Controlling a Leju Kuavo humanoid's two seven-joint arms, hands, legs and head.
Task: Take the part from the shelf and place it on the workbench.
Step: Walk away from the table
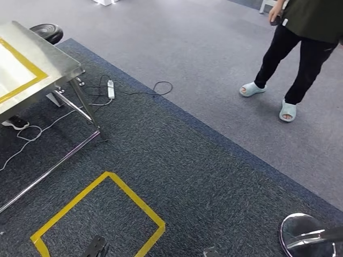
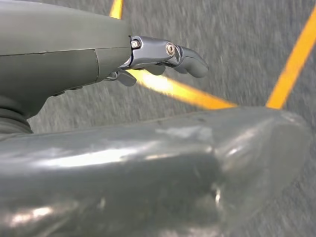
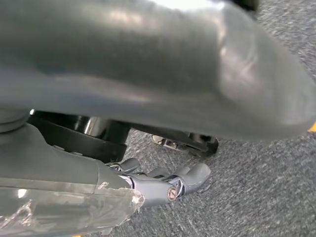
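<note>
The steel workbench (image 1: 60, 61) stands at the far left of the head view, its top marked with a yellow tape outline (image 1: 25, 63). My left hand (image 2: 156, 54) hangs over the grey carpet above yellow floor tape (image 2: 186, 94), fingers stretched out and holding nothing. In the right wrist view my right hand (image 3: 164, 185) also hangs above the carpet, its fingers extended and empty.
A yellow tape square (image 1: 101, 214) marks the dark carpet in front of me. A person (image 1: 299, 48) in slippers stands at the far right. A power strip (image 1: 110, 89) and cables lie by the bench legs. A chrome stool base (image 1: 303, 235) sits at the near right.
</note>
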